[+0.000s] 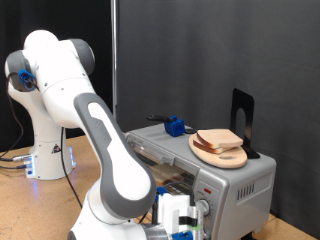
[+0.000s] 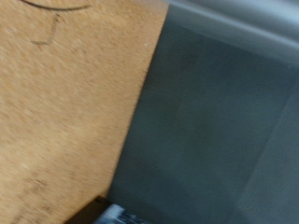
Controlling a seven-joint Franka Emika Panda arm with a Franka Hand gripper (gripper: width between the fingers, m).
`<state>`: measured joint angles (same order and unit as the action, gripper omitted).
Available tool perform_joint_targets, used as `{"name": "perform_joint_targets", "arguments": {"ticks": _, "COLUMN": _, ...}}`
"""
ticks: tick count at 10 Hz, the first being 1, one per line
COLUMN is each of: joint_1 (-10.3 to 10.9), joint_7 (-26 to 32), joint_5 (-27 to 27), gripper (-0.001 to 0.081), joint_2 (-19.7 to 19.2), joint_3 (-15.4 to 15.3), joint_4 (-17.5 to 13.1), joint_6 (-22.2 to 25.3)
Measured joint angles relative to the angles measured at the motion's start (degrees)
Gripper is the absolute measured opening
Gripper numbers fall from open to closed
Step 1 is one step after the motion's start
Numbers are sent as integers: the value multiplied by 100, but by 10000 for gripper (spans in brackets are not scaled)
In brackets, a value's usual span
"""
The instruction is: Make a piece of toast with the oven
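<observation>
- On the oven (image 1: 225, 180) top's right edge, two pieces of toast (image 1: 221, 140) lie stacked on a wooden plate (image 1: 232, 158).
- Arm bends low before the oven; gripper (image 1: 180, 222) grip state cannot be told.

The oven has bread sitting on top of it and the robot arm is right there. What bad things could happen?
The bread lies on a wooden plate near the edge of the oven top, so a bump from the arm might knock it off. The tool is low by the oven's front, so it could perhaps hit the oven. The wrist view is blurry and does not show the bread, so aiming may be hard.
</observation>
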<state>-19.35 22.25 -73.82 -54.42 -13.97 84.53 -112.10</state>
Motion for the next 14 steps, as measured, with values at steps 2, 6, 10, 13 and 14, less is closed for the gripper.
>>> {"name": "perform_joint_targets", "arguments": {"ticks": 2, "joint_1": 29, "joint_7": -673, "joint_5": 168, "gripper": 348, "joint_2": 17, "joint_3": 42, "joint_4": -13, "joint_6": -38}}
{"name": "perform_joint_targets", "arguments": {"ticks": 6, "joint_1": 33, "joint_7": -2020, "joint_5": 920, "gripper": 709, "joint_2": 191, "joint_3": 206, "joint_4": -21, "joint_6": 571}}
{"name": "perform_joint_targets", "arguments": {"ticks": 10, "joint_1": 68, "joint_7": -1551, "joint_5": 1413, "gripper": 804, "joint_2": 393, "joint_3": 263, "joint_4": 144, "joint_6": 157}}
{"name": "perform_joint_targets", "arguments": {"ticks": 13, "joint_1": 70, "joint_7": -1274, "joint_5": 1411, "gripper": 808, "joint_2": 364, "joint_3": 213, "joint_4": 128, "joint_6": 17}}
{"name": "perform_joint_targets", "arguments": {"ticks": 14, "joint_1": 66, "joint_7": -1266, "joint_5": 1441, "gripper": 808, "joint_2": 325, "joint_3": 204, "joint_4": 73, "joint_6": 233}}
